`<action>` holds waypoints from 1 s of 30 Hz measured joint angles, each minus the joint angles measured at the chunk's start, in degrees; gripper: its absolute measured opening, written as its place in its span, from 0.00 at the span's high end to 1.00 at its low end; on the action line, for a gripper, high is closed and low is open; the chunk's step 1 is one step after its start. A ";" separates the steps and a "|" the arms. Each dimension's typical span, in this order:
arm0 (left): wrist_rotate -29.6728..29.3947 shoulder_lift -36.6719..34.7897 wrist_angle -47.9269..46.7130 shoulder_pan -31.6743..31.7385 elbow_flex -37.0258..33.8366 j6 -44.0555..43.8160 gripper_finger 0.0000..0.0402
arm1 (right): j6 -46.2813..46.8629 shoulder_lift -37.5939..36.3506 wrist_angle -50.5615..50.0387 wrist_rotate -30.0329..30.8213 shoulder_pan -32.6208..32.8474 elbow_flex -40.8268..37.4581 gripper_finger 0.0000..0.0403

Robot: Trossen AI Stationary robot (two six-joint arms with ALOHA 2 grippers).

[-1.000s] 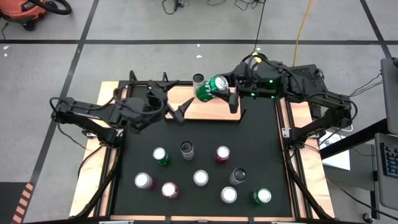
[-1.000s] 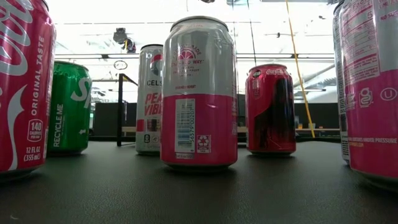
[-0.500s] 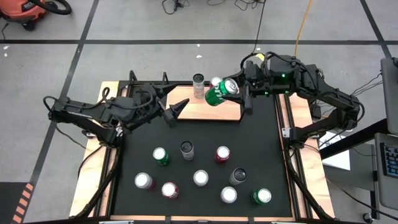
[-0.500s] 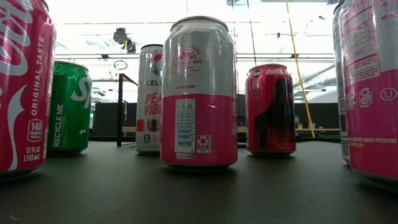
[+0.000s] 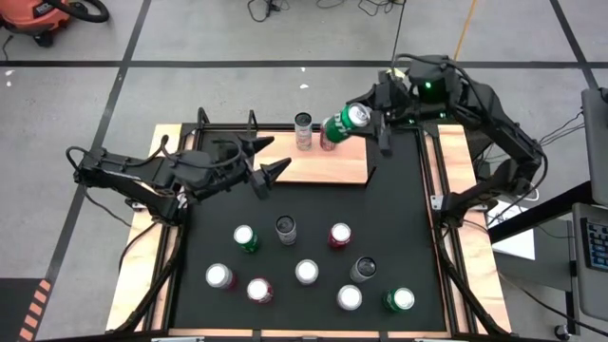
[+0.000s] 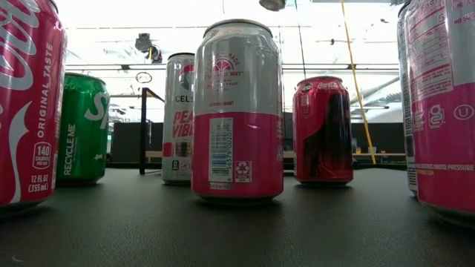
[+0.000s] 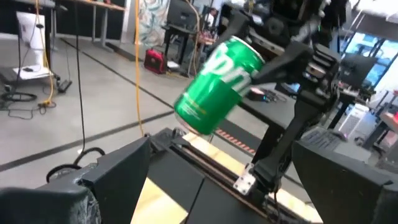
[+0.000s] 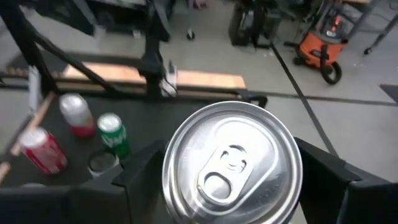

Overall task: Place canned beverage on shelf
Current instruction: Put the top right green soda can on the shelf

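The right claw [image 5: 366,122] is gripping a tilted green can [image 5: 344,123] above the shelf [image 5: 323,167], presumably for placing; the left claw [image 5: 269,161] is waiting open nearby.

Bright overhead light blows out the low view's ceiling; the left wrist view is motion-blurred.

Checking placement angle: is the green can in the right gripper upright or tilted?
Tilted. The green Sprite can leans in the right gripper, above the shelf.
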 joint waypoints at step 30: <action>1.70 0.00 -7.55 0.02 -0.02 -4.22 0.03 | -23.37 13.51 -21.21 -12.10 -17.79 3.02 0.35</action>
